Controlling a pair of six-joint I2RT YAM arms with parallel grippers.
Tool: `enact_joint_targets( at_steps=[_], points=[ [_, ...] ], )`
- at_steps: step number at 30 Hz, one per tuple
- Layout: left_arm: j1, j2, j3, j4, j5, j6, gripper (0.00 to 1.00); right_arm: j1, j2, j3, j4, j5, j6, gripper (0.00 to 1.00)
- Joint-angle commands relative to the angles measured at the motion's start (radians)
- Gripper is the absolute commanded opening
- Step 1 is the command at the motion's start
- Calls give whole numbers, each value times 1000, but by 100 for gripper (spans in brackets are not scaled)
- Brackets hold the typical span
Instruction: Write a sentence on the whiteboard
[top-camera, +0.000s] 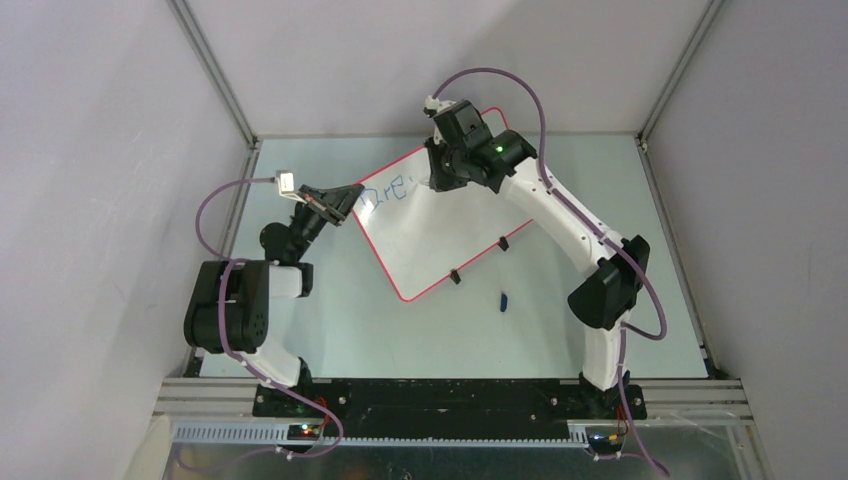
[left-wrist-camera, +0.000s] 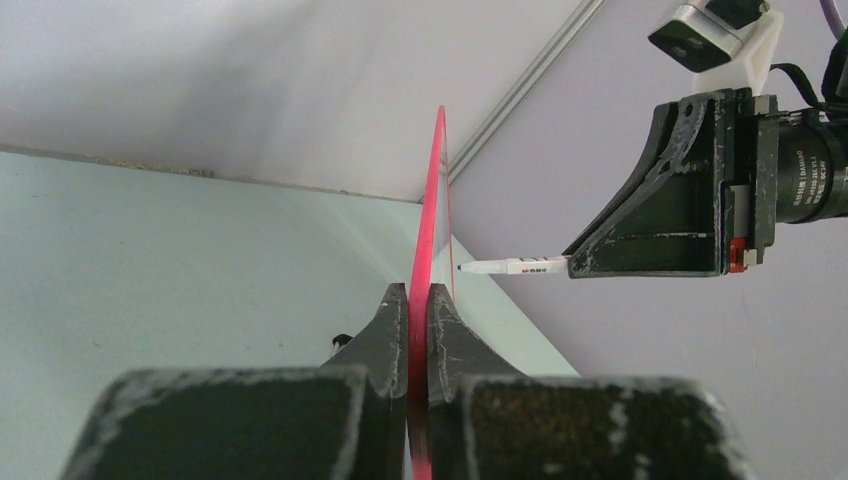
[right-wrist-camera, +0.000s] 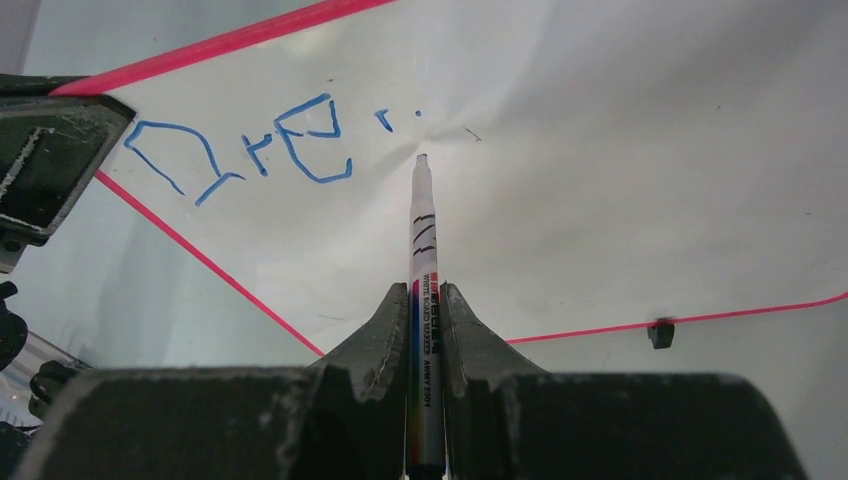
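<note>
Left gripper (left-wrist-camera: 418, 297) clamped on whiteboard (top-camera: 432, 240), nine-o'clock corner, right gripper (right-wrist-camera: 428, 296) pinching marker (right-wrist-camera: 422, 225), blue sentence (right-wrist-camera: 250, 150) at tip's ten o'clock.

i see a glossy white whiteboard (top-camera: 440, 245) rimmed red-pink, blue lettering (right-wrist-camera: 250, 150), my white marker (right-wrist-camera: 424, 250) (black strokes, rainbow stripe), a small blue object (top-camera: 503, 300) on the pale green table (top-camera: 380, 330).

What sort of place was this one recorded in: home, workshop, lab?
Probably a lab robot cell: plain panel walls in metal framing enclose a pale tabletop, and the left arm and right arm are bolted to a rail at its near edge.
</note>
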Motion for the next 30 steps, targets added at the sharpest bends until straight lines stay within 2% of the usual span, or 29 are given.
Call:
enact_joint_targets(
  at_steps=[1, 6, 13, 16, 17, 19, 24, 30],
  points=[
    [-21, -18, -23, 23, 72, 116, 2, -7, -56, -1, 56, 10, 6, 0],
    [-21, -17, -21, 23, 72, 116, 2, -6, -60, -17, 90, 8, 10, 0],
    [-21, -20, -23, 23, 72, 116, 2, -6, -153, -159, 222, 4, 51, 0],
    [-21, -19, -23, 24, 72, 116, 2, -51, -234, -326, 373, -168, 92, 0],
    [-21, -19, -23, 23, 73, 116, 2, -62, -249, -357, 407, -203, 152, 0],
    [-21, -20, -24, 23, 71, 117, 2, -85, -275, -397, 452, -271, 138, 0],
    [-21, -20, -24, 24, 72, 116, 2, -30, -255, -335, 370, -100, 49, 0],
    [-20, -20, -26, 23, 71, 118, 2, -11, -231, -299, 355, -72, 21, 0]
  ],
)
